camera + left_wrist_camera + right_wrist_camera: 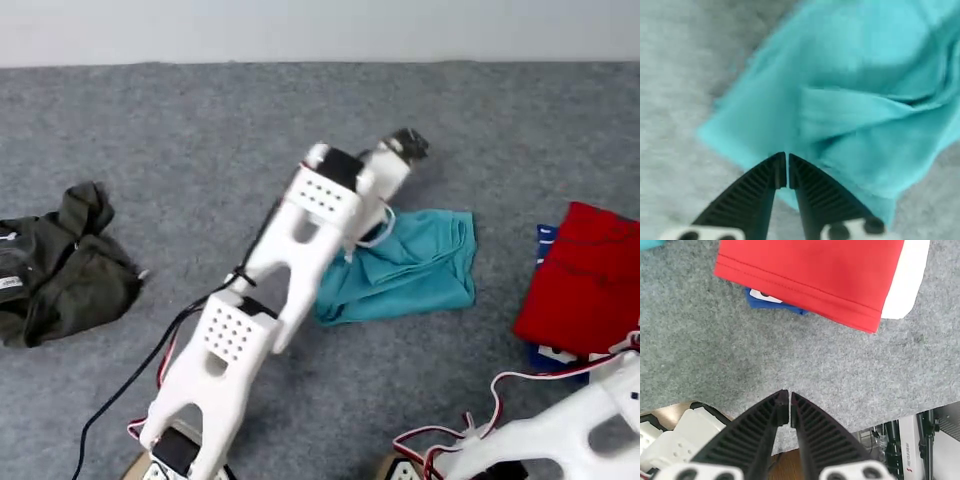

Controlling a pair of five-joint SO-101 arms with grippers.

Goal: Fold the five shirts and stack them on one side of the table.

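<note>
A teal shirt (410,265), partly folded, lies mid-table. The left arm (320,200) stretches over its far-left part. My left gripper (782,167) hovers over the teal shirt (855,100) near its edge, fingers shut with no cloth visibly between them. At the right edge a folded red shirt (585,280) tops a stack, with a blue shirt (545,240) peeking out below. My right gripper (786,402) is shut above bare felt, short of the red shirt (810,275), blue shirt (772,300) and a white shirt (907,280). A crumpled dark olive shirt (60,270) lies far left.
Grey felt (200,130) covers the table up to a pale wall at the back. The right arm (560,430) rests at the front right with red and white cables. The table's wooden front edge (785,465) and an arm base (670,435) sit close behind the right gripper.
</note>
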